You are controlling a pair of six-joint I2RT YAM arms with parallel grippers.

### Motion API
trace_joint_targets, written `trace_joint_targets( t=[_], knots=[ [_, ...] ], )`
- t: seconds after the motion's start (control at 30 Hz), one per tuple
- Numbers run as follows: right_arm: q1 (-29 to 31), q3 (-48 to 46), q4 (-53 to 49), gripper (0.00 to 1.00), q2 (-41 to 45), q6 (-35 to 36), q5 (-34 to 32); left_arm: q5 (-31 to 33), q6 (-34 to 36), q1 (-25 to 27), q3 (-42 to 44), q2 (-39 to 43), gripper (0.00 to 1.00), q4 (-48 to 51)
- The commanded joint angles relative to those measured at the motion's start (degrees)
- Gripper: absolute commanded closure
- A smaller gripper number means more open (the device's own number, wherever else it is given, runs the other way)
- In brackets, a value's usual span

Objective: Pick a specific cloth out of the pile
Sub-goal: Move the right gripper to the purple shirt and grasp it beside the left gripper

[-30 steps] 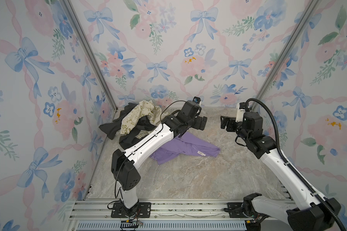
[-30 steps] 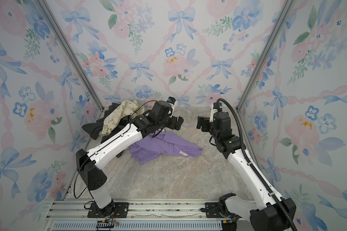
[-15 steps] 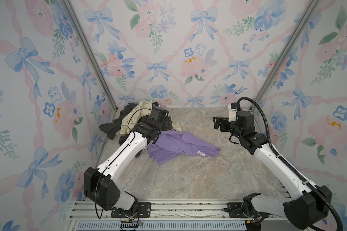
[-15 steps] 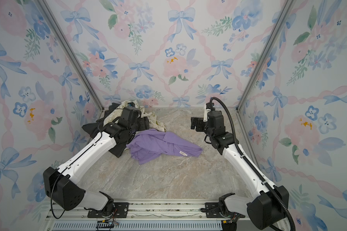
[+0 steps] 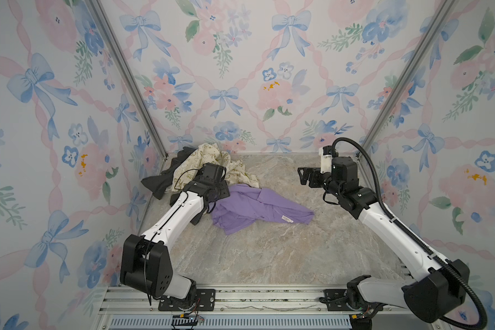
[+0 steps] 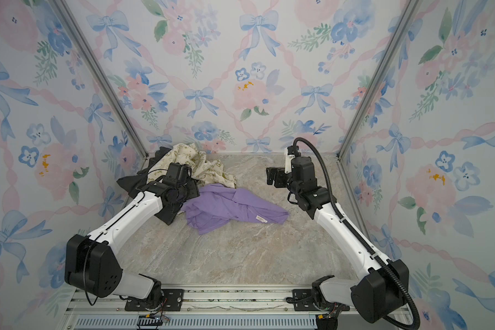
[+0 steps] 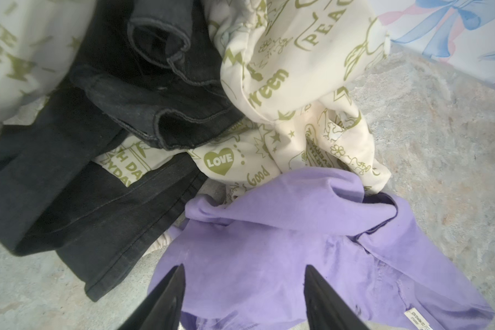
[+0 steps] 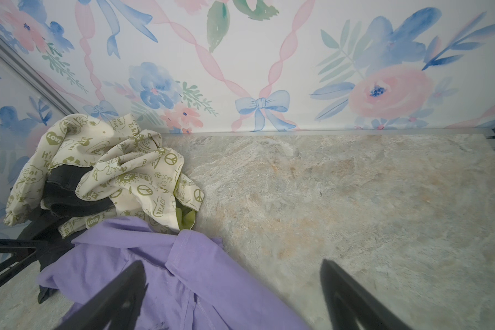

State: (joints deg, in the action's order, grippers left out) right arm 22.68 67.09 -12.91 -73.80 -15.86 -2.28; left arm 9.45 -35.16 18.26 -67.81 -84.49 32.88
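The purple cloth (image 5: 259, 207) lies crumpled on the marble-patterned surface (image 5: 269, 257) just in front of the pile (image 5: 209, 163). Its far edge touches the cream printed cloth (image 7: 297, 85), which is tangled with a dark cloth (image 7: 83, 200) in the back left corner. The left gripper (image 7: 243, 270) hangs over the end of the purple cloth nearest the pile, jaws apart with fabric showing between them, though whether its fingers touch the cloth cannot be told. The right gripper (image 5: 303, 177) hovers in the air to the right of the clothes, jaws wide apart and holding nothing.
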Motion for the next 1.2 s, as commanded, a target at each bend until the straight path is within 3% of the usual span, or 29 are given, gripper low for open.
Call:
trace_joint_targets(
  t=[0.0,0.2,0.33,0.43,0.53,0.9,1.17],
  knots=[
    [0.52,2.08,0.58,0.03,-0.75,0.89,0.56,-2.33,1.01,-0.60,-0.03,-3.14,0.37,0.17],
    [0.42,2.68,0.51,0.03,-1.40,1.61,0.77,-4.42,1.06,-0.54,-0.22,-7.50,0.47,0.24],
    [0.37,3.04,0.50,0.03,-1.87,1.62,1.36,-5.34,0.65,-0.39,-0.47,-9.15,0.67,0.21],
    [0.41,3.13,0.53,0.03,-2.06,1.36,1.60,-6.29,1.16,-0.33,-1.88,-9.45,0.89,0.15],
    [0.40,3.13,0.64,0.03,-2.22,1.16,2.16,-7.24,1.32,-0.33,-4.14,-9.19,1.00,0.12],
    [1.54,3.46,2.25,0.03,-3.16,2.86,9.65,-17.10,3.89,0.23,-19.93,-8.58,1.00,-0.28],
    [7.16,6.67,0.30,0.01,-5.57,12.29,15.84,-23.60,6.25,2.69,-28.69,-9.60,1.00,-2.07]
  ],
)
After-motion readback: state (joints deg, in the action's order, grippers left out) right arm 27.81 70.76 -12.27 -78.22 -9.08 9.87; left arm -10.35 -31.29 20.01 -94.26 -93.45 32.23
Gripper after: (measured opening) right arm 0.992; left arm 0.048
